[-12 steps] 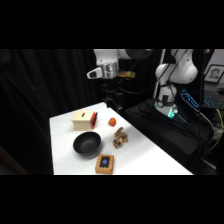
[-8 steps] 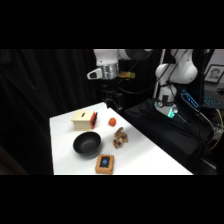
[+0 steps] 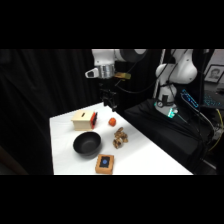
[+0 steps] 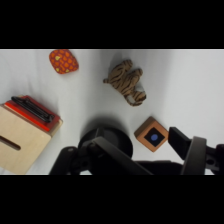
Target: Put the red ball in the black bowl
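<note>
Nothing on the table has shifted across these frames, and the arm has shifted a little to the left above the far edge. Its gripper (image 3: 111,102) is high over the table, touching nothing; whether the fingers stand apart or together I cannot tell, since the wrist view shows only dark linkage at the bottom.

Outward from there: the red ball (image 3: 112,121) sits on the white table (image 3: 145,157) just beside the tan wooden box (image 3: 82,119), near the far edge. In the wrist view the ball (image 4: 63,61) looks slightly flattened, with a dotted, textured skin. The black bowl (image 3: 87,143) — matte, round, shallow — lies nearer the camera, apart from the ball. A striped toy animal (image 4: 126,82) lies between ball and bowl-side clutter, and a small tan block (image 4: 151,135) with a dark blue centre sits just beside the bowl.

Risks, as I judge them: a small round ball may roll away from an off-centre pinch, or squirt out — and the box close alongside could catch a descending finger.
</note>
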